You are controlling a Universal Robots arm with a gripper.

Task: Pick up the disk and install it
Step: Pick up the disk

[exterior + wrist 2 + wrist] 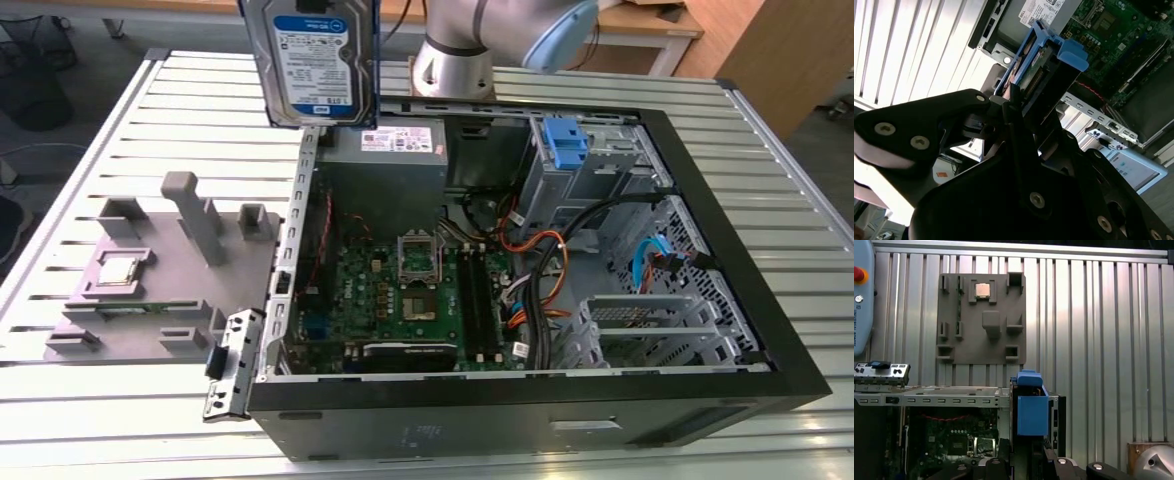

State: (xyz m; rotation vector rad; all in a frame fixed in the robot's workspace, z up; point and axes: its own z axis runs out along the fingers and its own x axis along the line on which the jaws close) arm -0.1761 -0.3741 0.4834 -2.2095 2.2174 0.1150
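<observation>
Pickup done: disk aloft, claw clenched on its blue frame, above far-left rim of computer case; install not yet done.

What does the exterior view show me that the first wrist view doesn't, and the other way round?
The exterior view gives the disk's white-and-blue label face, lifted in the air, plus the power supply and orange cables inside the open computer case. The first wrist view gives a red button on a grey pendant, and the disk edge-on, by its blue carrier. Both show the slatted table, the grey fixture plate with a chip in it, and the green motherboard.
</observation>
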